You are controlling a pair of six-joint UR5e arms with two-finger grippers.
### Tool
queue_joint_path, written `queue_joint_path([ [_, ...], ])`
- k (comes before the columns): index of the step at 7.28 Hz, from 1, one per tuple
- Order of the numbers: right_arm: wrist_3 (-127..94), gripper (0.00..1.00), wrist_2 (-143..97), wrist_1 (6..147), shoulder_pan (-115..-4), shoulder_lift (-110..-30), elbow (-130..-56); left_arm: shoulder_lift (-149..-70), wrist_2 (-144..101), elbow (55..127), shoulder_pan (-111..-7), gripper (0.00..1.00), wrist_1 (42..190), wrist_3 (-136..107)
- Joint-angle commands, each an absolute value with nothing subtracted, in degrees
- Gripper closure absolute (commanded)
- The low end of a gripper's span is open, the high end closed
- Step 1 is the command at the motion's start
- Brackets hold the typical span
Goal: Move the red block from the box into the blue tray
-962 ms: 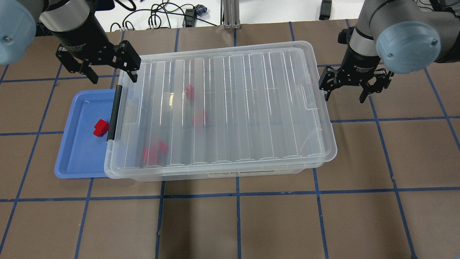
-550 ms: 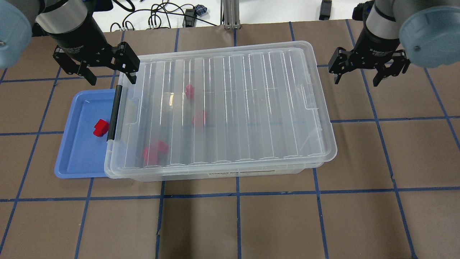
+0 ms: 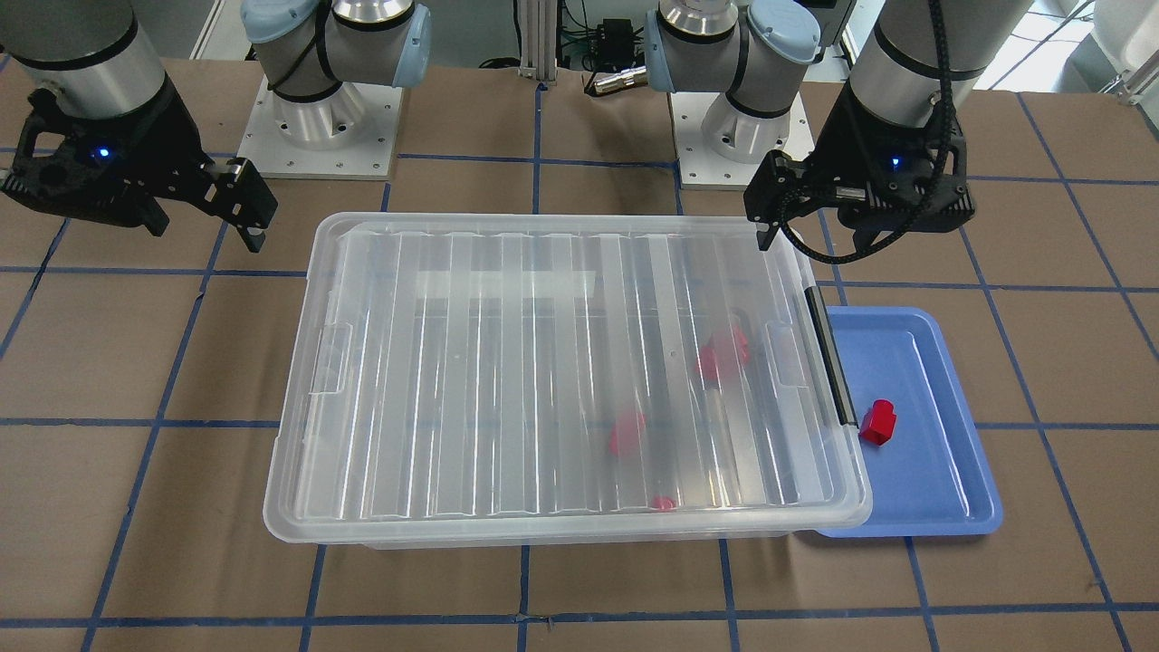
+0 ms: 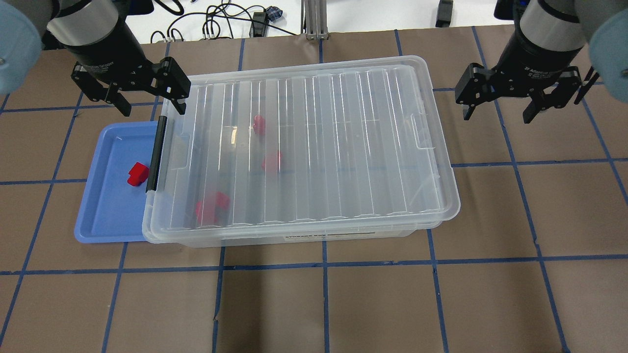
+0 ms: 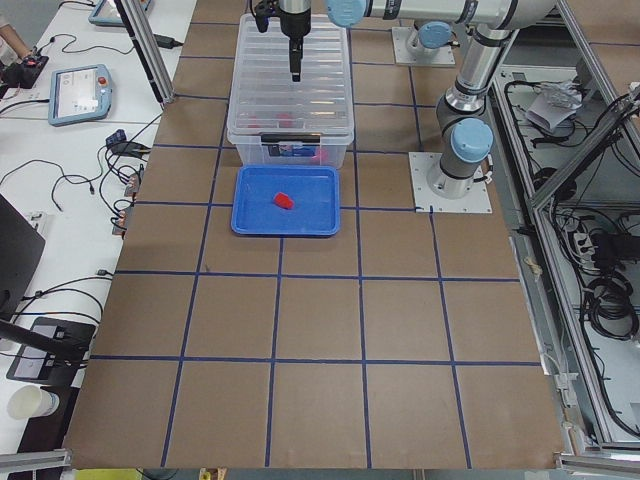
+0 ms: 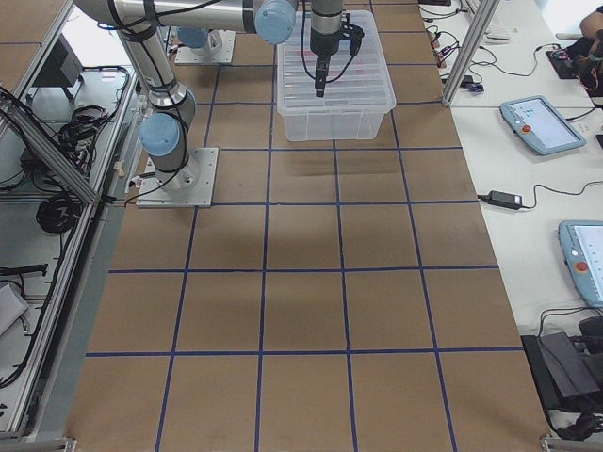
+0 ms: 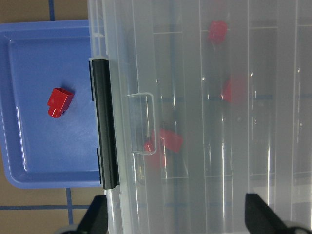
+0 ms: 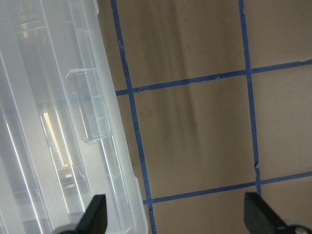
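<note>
Lying in tray (image 4: 105, 206), perhaps sideways: block (image 4: 138, 174)

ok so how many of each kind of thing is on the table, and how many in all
blue tray: 1
clear box: 1
red blocks: 4 that can be made out, one in the tray and three blurred ones inside the box
total: 6

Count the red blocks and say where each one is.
4 at least. One red block lies in the blue tray. Three more show blurred through the lid of the box: a far block, a middle block, and a near patch that may be two.
</note>
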State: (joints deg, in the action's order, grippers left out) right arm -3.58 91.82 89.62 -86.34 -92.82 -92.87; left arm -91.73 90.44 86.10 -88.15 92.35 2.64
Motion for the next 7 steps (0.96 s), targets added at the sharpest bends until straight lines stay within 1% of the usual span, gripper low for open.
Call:
queue_joint_path([
  [1,-3.52,0.00,91.93,88.95,-87.80,-94.47,-93.07,-91.67,90.44,86.05,-88.15,0.00,92.29,2.64],
  [2,-3.43,0.00,91.85,86.42,-87.80,-95.44,-92.99,-91.76,90.44,85.96,-88.07,0.00,92.29,2.64],
  [7,-2.72,0.00,90.70,86.31,-87.89,-95.62,-92.72,-92.55,90.35,86.04,-88.07,0.00,92.02,2.90],
])
